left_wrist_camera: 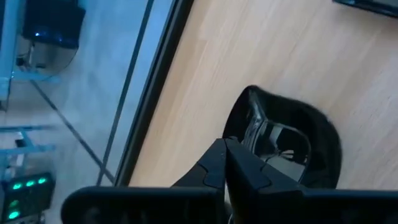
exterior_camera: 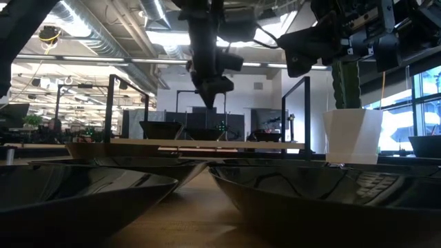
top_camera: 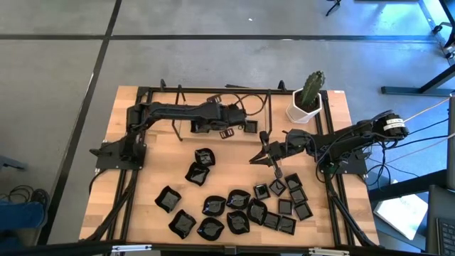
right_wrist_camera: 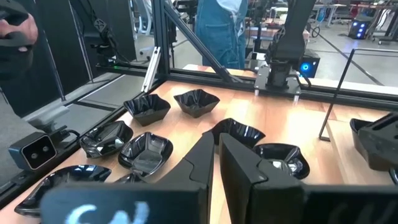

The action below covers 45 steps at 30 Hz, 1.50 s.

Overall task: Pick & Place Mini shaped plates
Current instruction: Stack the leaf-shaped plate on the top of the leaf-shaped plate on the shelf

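Mini shaped plates [top_camera: 234, 210] are scattered all over the front half of the wooden table [top_camera: 142, 171], all glossy black, and I'm using the white pot with the cactus [top_camera: 306, 99] at the back right corner as my reference. The tight bunch of small square plates [top_camera: 288, 203] sits toward the front of the table from the pot, close to the right edge. The bigger wavy-rimmed ones [top_camera: 206, 213] spread out to the left of that bunch along the front, and 2 more [top_camera: 201, 165] sit nearer the table's middle, well left of the pot and forward of it.

The right gripper [top_camera: 254, 159] hangs over the table forward and left of the pot, just behind the square bunch. Its fingers [right_wrist_camera: 214, 168] look nearly pressed together with only a thin slit between them, and nothing is held in there. From its wrist camera you can see several wavy plates [right_wrist_camera: 196, 102] on the wood beyond the fingertips.

The left gripper [top_camera: 250, 126] is moving at the back of the table, left of the pot, jaws closed on nothing. Its wrist view shows 1 dark dish [left_wrist_camera: 292, 146] lying on the wood past its fingers [left_wrist_camera: 245, 171].

A person in blue denim [right_wrist_camera: 217, 31] stands beyond the table.
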Each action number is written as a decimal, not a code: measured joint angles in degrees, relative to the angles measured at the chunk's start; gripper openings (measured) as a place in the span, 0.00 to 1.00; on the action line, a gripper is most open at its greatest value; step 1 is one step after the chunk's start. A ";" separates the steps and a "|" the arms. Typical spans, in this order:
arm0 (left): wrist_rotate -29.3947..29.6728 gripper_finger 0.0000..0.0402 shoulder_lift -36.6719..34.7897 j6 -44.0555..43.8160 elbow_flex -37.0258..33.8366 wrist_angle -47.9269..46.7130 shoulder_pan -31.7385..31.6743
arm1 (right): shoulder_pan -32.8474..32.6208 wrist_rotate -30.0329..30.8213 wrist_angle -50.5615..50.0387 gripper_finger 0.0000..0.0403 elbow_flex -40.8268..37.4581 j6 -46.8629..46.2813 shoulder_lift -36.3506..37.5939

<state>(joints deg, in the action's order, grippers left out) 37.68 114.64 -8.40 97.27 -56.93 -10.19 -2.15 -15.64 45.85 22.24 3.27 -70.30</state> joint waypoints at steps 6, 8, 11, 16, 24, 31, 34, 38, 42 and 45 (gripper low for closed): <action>-0.90 0.00 -1.35 0.41 -4.51 3.88 -3.39 | -0.02 0.00 -0.08 0.07 0.00 0.00 0.00; -1.15 0.01 -1.35 -0.24 -5.81 5.48 -4.66 | -0.01 0.00 -0.07 0.07 0.00 0.00 0.00; -1.02 0.00 -1.35 -0.87 -6.93 5.73 -6.38 | 0.00 0.00 0.10 0.07 0.00 0.13 0.00; -2.59 0.01 -1.35 -2.45 -7.60 5.70 -8.68 | -0.02 0.00 0.10 0.07 0.00 0.15 0.00; -7.36 0.00 -1.35 -3.06 -7.60 5.73 -8.69 | -0.01 0.00 0.10 0.07 0.00 0.17 0.00; -10.08 0.00 -1.33 -3.08 -7.60 5.70 -7.43 | -0.02 0.00 0.10 0.07 0.00 0.17 0.00; -10.78 0.00 -0.98 -3.39 -7.59 5.62 -7.25 | 0.00 0.00 0.10 0.07 0.00 0.17 0.00; -11.98 0.00 -0.95 -3.49 -7.58 5.61 -7.14 | -0.02 0.00 0.10 0.07 0.00 0.20 0.00; -12.31 0.01 -0.95 -4.34 -7.58 5.48 -6.85 | 0.00 0.00 0.10 0.07 0.00 0.20 0.00; -12.72 0.00 -0.94 -4.38 -7.58 5.39 -6.24 | -0.02 0.00 0.10 0.07 0.00 0.20 0.00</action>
<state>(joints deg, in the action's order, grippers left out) 24.96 113.70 -12.78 89.69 -51.54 -16.42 -2.17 -15.64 45.95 22.24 3.46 -70.30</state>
